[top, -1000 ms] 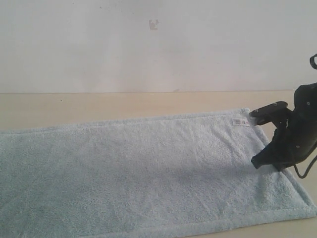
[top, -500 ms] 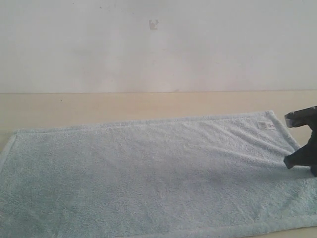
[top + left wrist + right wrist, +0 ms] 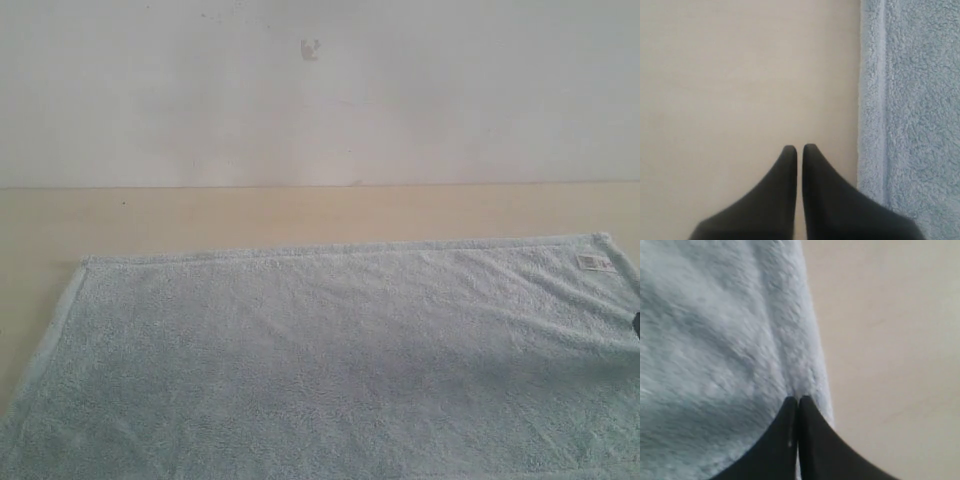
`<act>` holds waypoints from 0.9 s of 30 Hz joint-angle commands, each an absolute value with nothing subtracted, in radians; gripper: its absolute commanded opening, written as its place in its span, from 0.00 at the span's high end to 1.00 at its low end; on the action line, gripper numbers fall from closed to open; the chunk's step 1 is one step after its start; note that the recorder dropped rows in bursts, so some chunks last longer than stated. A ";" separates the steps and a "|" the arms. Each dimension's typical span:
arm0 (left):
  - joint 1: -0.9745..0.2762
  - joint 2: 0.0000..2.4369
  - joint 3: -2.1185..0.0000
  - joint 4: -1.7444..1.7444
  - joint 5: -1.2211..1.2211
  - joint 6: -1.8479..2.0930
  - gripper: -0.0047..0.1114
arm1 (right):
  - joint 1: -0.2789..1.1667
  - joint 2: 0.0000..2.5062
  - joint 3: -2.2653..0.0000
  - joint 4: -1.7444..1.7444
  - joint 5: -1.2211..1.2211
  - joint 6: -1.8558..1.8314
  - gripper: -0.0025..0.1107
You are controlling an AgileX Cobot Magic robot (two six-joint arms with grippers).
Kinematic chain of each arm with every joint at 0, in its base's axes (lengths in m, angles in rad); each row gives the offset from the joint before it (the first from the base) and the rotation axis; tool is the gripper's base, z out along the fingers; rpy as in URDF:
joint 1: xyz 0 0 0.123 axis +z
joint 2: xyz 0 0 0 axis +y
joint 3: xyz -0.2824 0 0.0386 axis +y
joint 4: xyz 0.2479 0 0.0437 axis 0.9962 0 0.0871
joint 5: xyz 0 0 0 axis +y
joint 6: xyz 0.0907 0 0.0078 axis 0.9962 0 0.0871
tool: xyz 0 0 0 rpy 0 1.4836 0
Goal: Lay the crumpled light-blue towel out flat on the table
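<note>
Exterior view: the towel (image 3: 330, 360) is seen lying open and smooth on the surface (image 3: 200, 215). Its far hem (image 3: 340, 248) runs nearly straight from the left corner to the right one, where the small white label (image 3: 597, 262) is shown face up. No folds, bunches or turned-over corners are visible in the part shown. A strip of bare surface is exposed to the left of the towel and beyond its far hem. The near edge and the right end are cut off by the frame, so their state cannot be told here.

In the left wrist view the left tool (image 3: 799, 148) is held with its fingers pressed together and nothing between them. It is positioned over bare surface just beside the towel's hemmed edge and clear of the cloth. In the right wrist view the right tool (image 3: 798, 399) is closed with its tips meeting on the hemmed edge. A small pucker of cloth is gathered at the tips, so the hem is judged to be clamped there. The cloth in this view is blurred.

The spreading is judged to be nearly finished: the flattening is done as far as can be seen. What is left appears to be the release of the hem by the right tool and, if needed, the smoothing of the pucker at that spot.
</note>
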State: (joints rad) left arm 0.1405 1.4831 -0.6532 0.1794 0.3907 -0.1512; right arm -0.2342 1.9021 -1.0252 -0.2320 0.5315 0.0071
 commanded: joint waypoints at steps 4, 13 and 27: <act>0.139 1.476 -0.652 0.142 0.370 -0.140 0.93 | -0.164 1.851 -1.211 -0.055 0.424 -0.209 0.98; 0.139 1.476 -0.652 0.142 0.361 -0.138 0.93 | -0.164 2.129 -1.600 -0.031 0.679 -0.271 0.98; 0.139 1.476 -0.652 0.137 0.337 -0.138 0.93 | -0.164 2.316 -1.777 -0.031 0.724 -0.270 0.98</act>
State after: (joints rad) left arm 0.1405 1.4831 -0.6532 0.1523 0.3505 -0.1386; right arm -0.1610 2.2992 -1.7551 -0.0331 0.7113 -0.2625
